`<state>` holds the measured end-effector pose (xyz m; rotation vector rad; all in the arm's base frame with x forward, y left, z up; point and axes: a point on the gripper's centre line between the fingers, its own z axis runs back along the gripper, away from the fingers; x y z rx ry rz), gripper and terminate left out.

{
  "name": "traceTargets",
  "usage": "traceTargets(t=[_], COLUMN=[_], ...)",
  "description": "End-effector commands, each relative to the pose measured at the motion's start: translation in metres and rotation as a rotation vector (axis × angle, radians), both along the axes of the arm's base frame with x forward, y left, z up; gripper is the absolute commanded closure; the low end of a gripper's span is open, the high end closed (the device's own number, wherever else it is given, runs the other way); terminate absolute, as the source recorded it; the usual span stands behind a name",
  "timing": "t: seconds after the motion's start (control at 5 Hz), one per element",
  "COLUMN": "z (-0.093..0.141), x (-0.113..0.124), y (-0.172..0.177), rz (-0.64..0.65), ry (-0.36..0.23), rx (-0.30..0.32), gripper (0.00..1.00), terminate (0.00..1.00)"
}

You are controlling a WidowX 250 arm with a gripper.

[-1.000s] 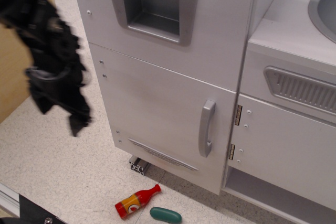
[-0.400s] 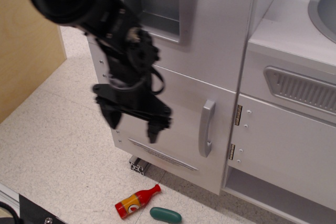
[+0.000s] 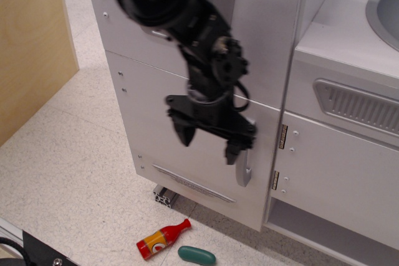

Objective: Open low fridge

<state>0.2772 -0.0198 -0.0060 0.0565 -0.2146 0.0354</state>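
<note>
The low fridge door [image 3: 156,123] is a flat white-grey panel, closed, with a thin vent strip [image 3: 193,184] near its bottom. Its curved silver handle [image 3: 244,172] is at the door's right edge; only the lower part shows, the rest is behind my gripper. My black gripper [image 3: 209,142] hangs in front of the door with fingers pointing down and spread open. The right fingertip [image 3: 232,152] is right beside the handle; I cannot tell if it touches. The left fingertip [image 3: 185,135] is over the bare door panel. Nothing is held.
Above is the grey panel with a recessed dispenser [image 3: 249,42], mostly behind my arm. A white cabinet door with brass hinges [image 3: 336,179] is to the right. A red toy bottle [image 3: 161,239] and a green object [image 3: 196,255] lie on the floor. A wooden board [image 3: 31,48] stands at left.
My arm has swept from the far left across the door to the right, and the gripper now sits by the handle. The door has not moved.
</note>
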Motion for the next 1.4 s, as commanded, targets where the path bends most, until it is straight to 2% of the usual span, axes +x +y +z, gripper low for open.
traceTargets(t=[0.0, 0.4, 0.6, 1.0, 1.2], z=[-0.009, -0.025, -0.025, -0.023, -0.017], x=[0.031, 0.052, 0.050, 0.023, -0.001], y=[-0.021, -0.018, -0.017, -0.012, -0.004], rz=[-0.043, -0.001, -0.009, -0.051, -0.095], ry=[-0.089, -0.084, -0.085, -0.108, -0.096], rx=[0.040, 0.053, 0.038, 0.045, 0.041], gripper=[0.00, 0.00, 1.00, 1.00, 1.00], terminate=[0.00, 0.00, 0.00, 0.00, 0.00])
